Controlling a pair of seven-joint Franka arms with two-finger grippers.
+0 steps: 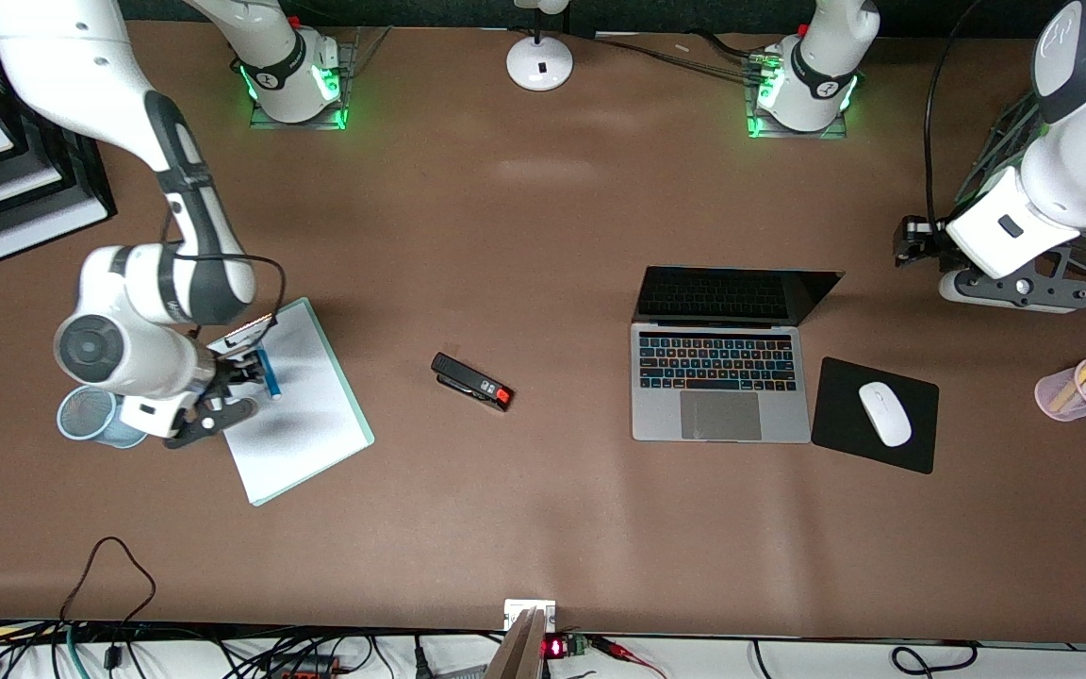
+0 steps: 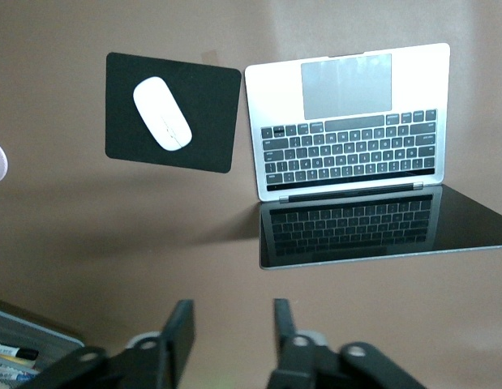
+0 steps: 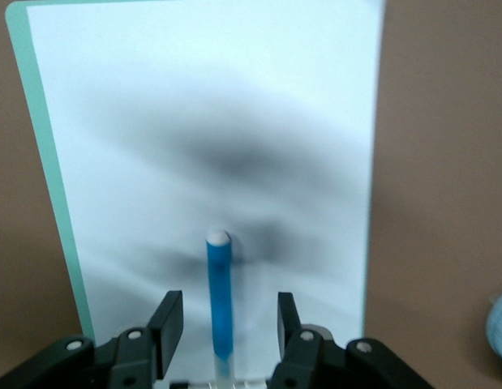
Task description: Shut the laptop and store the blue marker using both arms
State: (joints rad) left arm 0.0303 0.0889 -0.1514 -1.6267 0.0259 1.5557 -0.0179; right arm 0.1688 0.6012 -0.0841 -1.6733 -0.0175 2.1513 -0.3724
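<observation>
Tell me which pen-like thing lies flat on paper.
The slim blue marker, lying below the right gripper's open fingers; some others stand in the pink cup.

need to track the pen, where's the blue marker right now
The blue marker lies on the white notepad toward the right arm's end of the table, below the open fingers of the right gripper, beside the blue mesh cup.

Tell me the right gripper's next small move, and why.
Probably lower toward the marker: the right gripper is open, still above the blue marker on the white pad. The left gripper waits open; the laptop is still open.
</observation>
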